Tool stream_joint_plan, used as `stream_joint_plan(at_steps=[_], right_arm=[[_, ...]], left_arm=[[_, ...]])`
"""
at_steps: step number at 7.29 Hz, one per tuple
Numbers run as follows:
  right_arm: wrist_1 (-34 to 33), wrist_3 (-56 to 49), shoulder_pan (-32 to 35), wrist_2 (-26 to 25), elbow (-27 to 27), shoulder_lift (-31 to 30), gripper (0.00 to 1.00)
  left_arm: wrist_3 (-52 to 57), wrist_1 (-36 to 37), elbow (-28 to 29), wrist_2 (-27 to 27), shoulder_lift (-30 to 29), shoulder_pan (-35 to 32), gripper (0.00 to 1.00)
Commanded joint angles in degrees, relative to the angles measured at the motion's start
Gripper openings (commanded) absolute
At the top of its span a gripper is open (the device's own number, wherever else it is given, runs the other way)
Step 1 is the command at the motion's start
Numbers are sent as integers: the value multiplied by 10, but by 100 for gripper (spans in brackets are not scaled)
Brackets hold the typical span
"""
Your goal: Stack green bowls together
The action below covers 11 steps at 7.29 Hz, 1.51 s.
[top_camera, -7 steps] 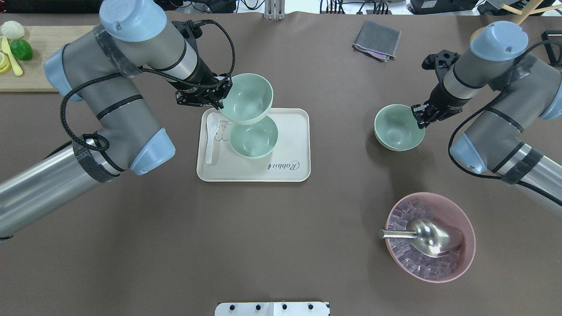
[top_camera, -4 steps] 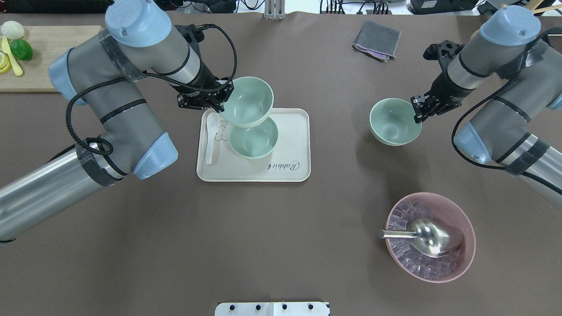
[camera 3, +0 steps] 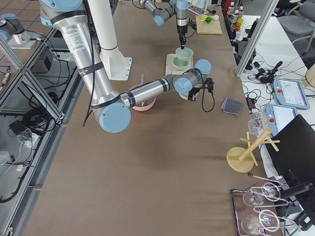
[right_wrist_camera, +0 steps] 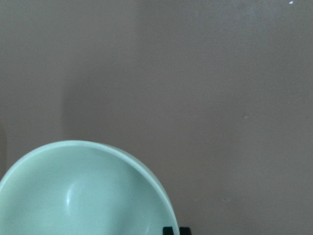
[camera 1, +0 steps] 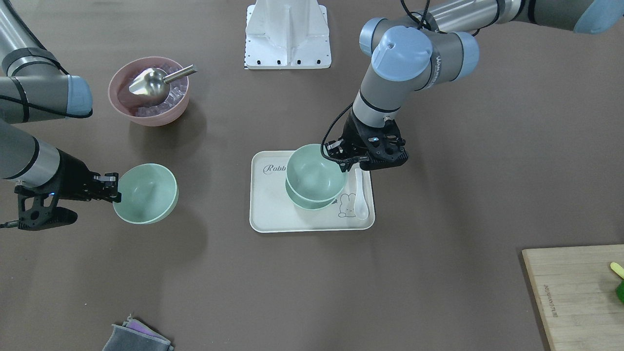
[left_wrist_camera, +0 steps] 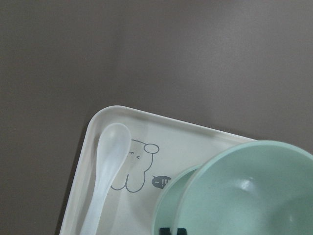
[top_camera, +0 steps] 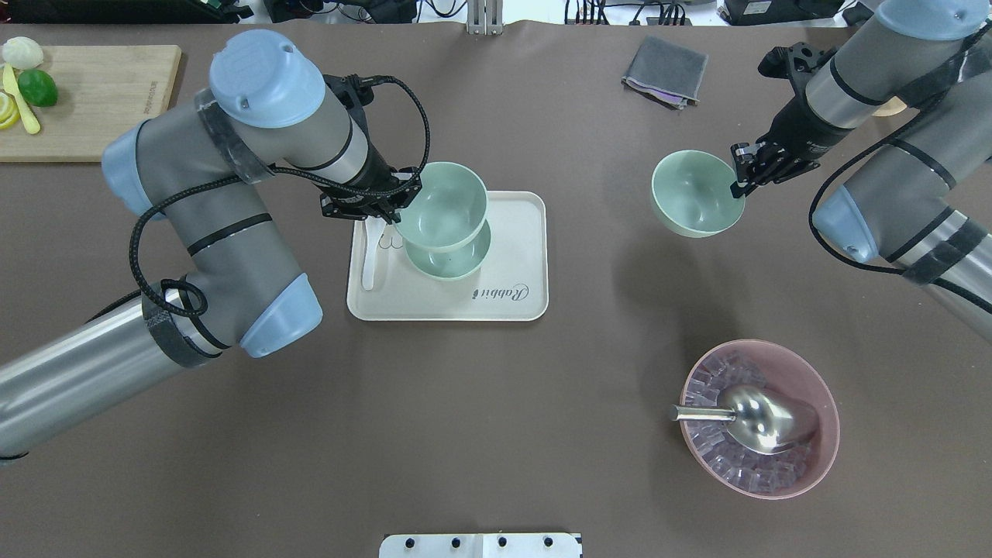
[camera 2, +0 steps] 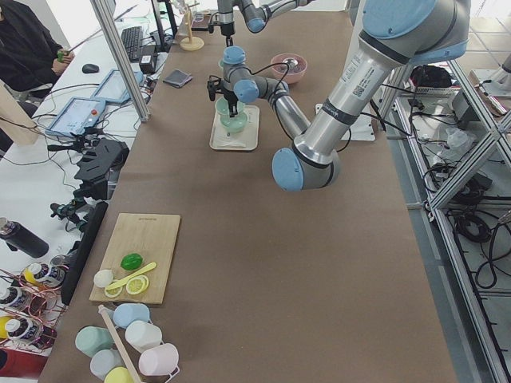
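Note:
My left gripper [top_camera: 400, 198] is shut on the rim of a pale green bowl [top_camera: 443, 206], holding it tilted right over a second green bowl [top_camera: 459, 261] that sits on the cream tray [top_camera: 511, 298]. In the front view the held bowl [camera 1: 314, 171] overlaps the lower bowl [camera 1: 306, 203]; I cannot tell if they touch. Out to the right, my right gripper [top_camera: 741, 183] is shut on the rim of a third green bowl [top_camera: 692, 194], lifted above the bare table. The right wrist view shows that bowl [right_wrist_camera: 83, 193] over the brown mat.
A white spoon [top_camera: 372, 256] lies on the tray's left side. A pink bowl [top_camera: 806, 473] of ice with a metal scoop [top_camera: 763, 415] stands near right. A grey cloth [top_camera: 666, 70] lies at the back, and a wooden board [top_camera: 93, 101] with fruit at far left.
The left gripper has brought its bowl nearer and lower, over the tray's bowl. The right gripper has lifted its bowl and drawn it toward the back of the table.

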Motion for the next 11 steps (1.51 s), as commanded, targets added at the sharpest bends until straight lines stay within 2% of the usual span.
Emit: stream_joint_plan(at_steps=[1,7,11], right_arm=[[0,1,0,1,0,4,0],[0,1,0,1,0,7,0],[0,0,0,-1,0,7,0]], left_arm=[[0,15,-16,46,6,34,0],[6,9,4,43,5,37,0],[6,-29,31,43,5,36,0]])
